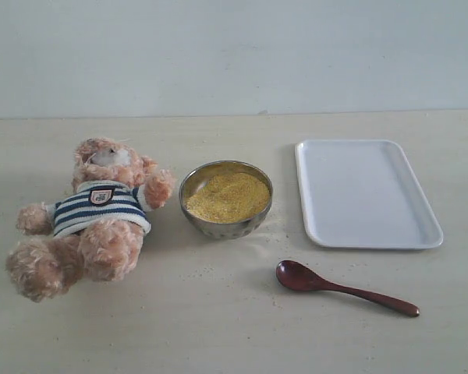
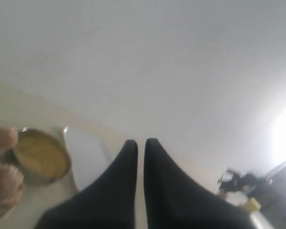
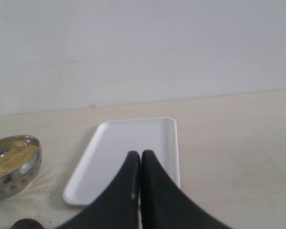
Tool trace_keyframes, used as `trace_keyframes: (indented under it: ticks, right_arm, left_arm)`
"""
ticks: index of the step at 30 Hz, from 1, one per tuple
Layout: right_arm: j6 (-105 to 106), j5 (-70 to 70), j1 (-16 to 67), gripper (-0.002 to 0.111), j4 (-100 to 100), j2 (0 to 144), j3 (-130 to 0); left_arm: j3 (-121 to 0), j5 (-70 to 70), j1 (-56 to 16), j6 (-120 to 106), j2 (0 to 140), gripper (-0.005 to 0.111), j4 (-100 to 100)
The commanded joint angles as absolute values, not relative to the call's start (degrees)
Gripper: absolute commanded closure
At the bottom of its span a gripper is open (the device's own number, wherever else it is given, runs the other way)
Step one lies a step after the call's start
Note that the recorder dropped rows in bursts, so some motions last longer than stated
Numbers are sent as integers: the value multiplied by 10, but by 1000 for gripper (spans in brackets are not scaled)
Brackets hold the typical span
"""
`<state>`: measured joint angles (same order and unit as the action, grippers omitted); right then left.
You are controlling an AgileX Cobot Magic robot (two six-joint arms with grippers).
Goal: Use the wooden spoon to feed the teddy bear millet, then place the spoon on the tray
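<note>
The teddy bear (image 1: 90, 218) lies on its back at the left of the table in its striped shirt. Beside it a metal bowl (image 1: 225, 199) holds a heap of yellow millet (image 1: 228, 196). The wooden spoon (image 1: 339, 287) lies on the table in front of the white tray (image 1: 363, 192), which has nothing on it. Neither arm shows in the exterior view. My left gripper (image 2: 140, 141) is shut and holds nothing, with the bowl (image 2: 40, 156) off to one side. My right gripper (image 3: 140, 153) is shut and holds nothing, pointing toward the tray (image 3: 128, 152).
A pale wall runs behind the beige table (image 1: 218, 327). Some loose grains are scattered on the table round the bowl. In the left wrist view, blurred equipment (image 2: 243, 183) stands off the table.
</note>
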<state>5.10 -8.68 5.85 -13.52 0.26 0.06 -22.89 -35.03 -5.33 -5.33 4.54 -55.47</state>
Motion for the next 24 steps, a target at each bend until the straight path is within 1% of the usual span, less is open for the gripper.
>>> trace_keyframes:
  ticks: [1, 6, 9, 10, 12, 15, 17, 18, 19, 21, 24]
  right_arm:
    - [51, -84, 58, 108, -132, 0, 0]
    - [51, -84, 58, 108, -132, 0, 0]
    - [51, -84, 58, 108, -132, 0, 0]
    - [51, -84, 58, 108, -132, 0, 0]
    - [51, -84, 58, 108, -132, 0, 0]
    - [51, -84, 58, 108, -132, 0, 0]
    - [51, -84, 58, 108, -132, 0, 0]
    - [51, -84, 58, 108, -132, 0, 0]
    - [51, -84, 58, 108, -132, 0, 0]
    - [51, -84, 58, 108, -132, 0, 0]
    - [51, -84, 58, 108, -132, 0, 0]
  left_arm:
    - [-274, -462, -52, -55, 139, 102, -437]
    - [-345, -471, -52, -7, 256, 102, -242]
    - [-392, -480, -52, -7, 331, 100, -164]
    - [-403, -482, -52, -9, 358, 97, -151]
    - [-415, -479, -52, -10, 409, 87, -141]
    - [-418, -450, -52, -10, 474, 58, -141]
    - [-418, -429, -52, -10, 520, 35, -141]
    - [-418, -418, -52, -10, 538, 28, -141]
    - [-418, -402, -52, -10, 560, 27, -141]
    - [-418, -375, -52, -30, 605, 29, -149]
    - [-418, -337, -52, -91, 666, 32, -212]
